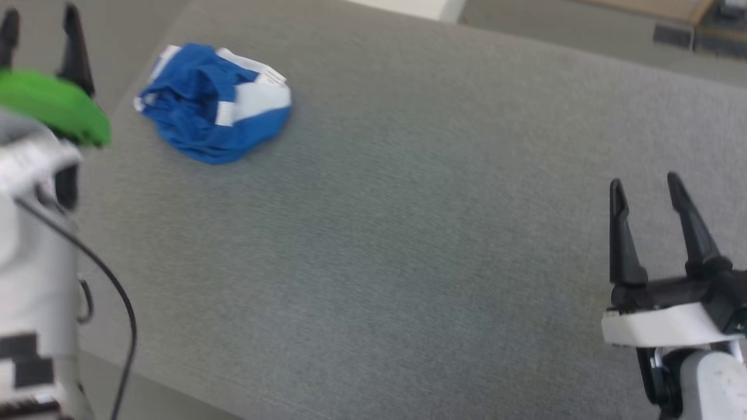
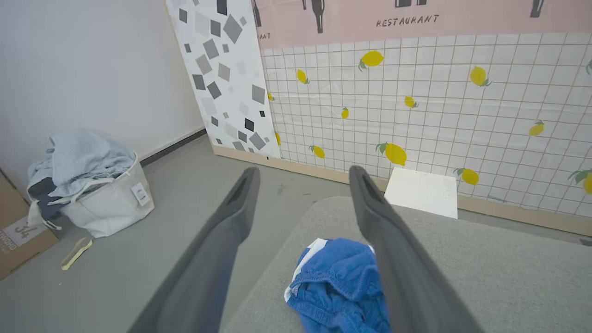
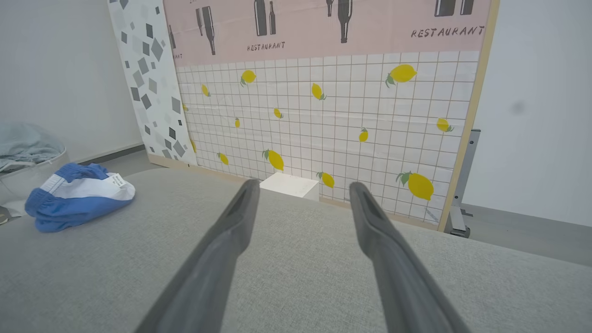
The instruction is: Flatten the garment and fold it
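Note:
The blue shorts point(image 1: 213, 105) lie crumpled in a heap near the far left corner of the grey table point(image 1: 408, 221), white stripes and a small tag showing. My left gripper point(image 1: 39, 23) is open at the upper left, just left of the heap and apart from it. In the left wrist view the shorts point(image 2: 335, 286) sit low between the spread fingers point(image 2: 231, 217). My right gripper point(image 1: 645, 189) stands open at the lower right, far from the garment. In the right wrist view the shorts point(image 3: 76, 196) rest at the far left.
A white fabric bin point(image 2: 106, 199) heaped with pale laundry stands on the floor left of the table, beside a cardboard box point(image 2: 18, 231). Patterned panels point(image 3: 323, 106) lean against the wall behind the table, with a small white box point(image 3: 289, 185) at their foot.

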You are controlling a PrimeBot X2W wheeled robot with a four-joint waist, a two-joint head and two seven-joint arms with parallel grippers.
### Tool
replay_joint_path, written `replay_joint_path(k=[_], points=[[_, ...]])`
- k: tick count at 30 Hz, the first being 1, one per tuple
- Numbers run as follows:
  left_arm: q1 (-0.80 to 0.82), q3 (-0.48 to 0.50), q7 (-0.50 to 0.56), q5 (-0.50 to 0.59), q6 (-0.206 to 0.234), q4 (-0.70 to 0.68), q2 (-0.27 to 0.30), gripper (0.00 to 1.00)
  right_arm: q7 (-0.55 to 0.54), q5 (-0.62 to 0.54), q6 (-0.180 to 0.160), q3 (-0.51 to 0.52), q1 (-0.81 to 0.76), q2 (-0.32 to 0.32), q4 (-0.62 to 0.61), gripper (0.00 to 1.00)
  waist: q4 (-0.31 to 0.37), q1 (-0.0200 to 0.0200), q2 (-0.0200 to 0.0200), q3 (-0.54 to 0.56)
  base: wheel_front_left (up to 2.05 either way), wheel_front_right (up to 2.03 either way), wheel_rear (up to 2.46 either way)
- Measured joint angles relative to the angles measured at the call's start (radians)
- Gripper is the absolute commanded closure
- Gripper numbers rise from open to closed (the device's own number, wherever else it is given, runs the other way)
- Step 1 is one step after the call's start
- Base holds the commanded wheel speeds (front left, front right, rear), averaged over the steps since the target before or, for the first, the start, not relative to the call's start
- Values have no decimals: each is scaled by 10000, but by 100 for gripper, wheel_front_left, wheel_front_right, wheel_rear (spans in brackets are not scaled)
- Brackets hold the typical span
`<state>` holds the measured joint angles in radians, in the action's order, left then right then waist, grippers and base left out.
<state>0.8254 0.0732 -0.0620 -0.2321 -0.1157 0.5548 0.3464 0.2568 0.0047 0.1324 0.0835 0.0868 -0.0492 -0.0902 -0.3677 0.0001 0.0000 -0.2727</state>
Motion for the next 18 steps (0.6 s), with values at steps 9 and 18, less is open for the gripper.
replay_joint_path(k=[9, 18], points=[[1920, -2957, 4113, -2462, -111, 1166, 1499, 0, 0, -17, 0, 180, 449, -2, -332, 0, 857, 1, 1, -1273, 0, 0, 0], [2561, -4554, 8289, -5494, -125, 782, 3290, 0, 0, -132, 0, 134, 951, -2, -713, 0, 1596, 0, 0, -2487, 0, 0, 0]])
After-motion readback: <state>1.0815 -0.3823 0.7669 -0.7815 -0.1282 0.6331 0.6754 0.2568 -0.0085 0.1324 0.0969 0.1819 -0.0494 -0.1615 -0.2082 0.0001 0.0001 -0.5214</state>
